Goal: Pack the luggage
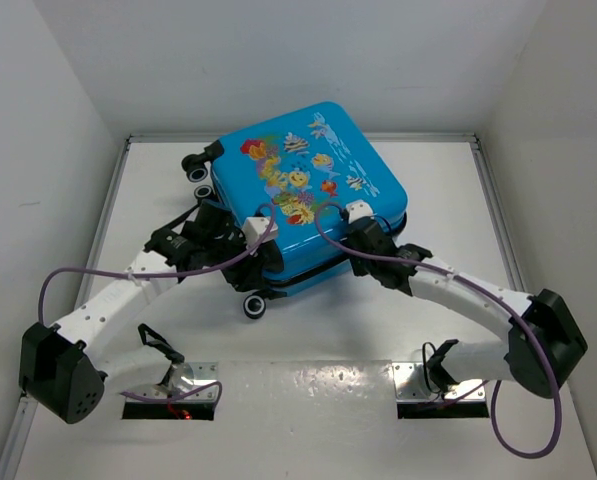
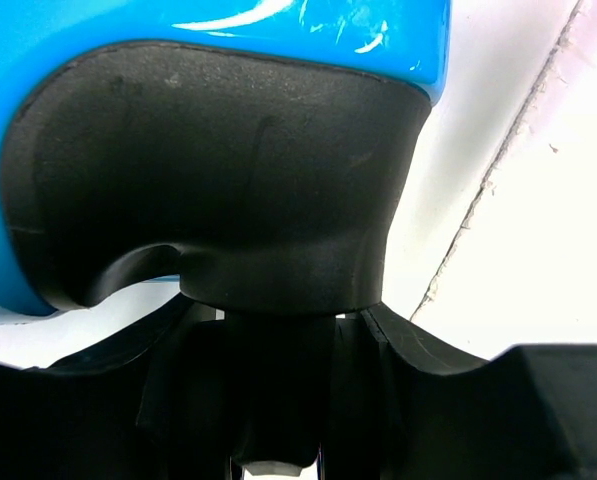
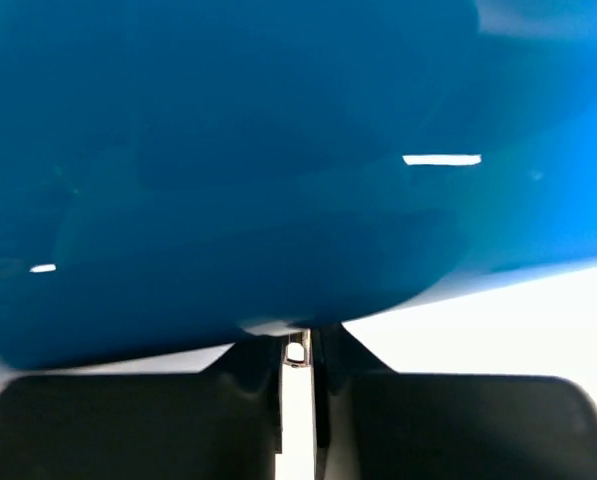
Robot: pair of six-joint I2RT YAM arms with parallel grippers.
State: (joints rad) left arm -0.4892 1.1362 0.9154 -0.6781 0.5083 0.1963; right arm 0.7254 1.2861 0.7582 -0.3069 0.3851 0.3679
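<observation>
Left jaws clamp luggage [image 1: 318, 195] wheel mount [image 2: 208, 180] — right jaws nearly closed.

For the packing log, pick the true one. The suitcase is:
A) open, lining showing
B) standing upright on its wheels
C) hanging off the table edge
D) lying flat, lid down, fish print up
D: in the top view the suitcase lies flat on the table, its lid down and the fish print facing up.

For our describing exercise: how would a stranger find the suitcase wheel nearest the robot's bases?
A blue fish-print suitcase lies on the white table. At its near corner, between the arms, sits one black wheel; the other visible wheels stick out far left.
</observation>
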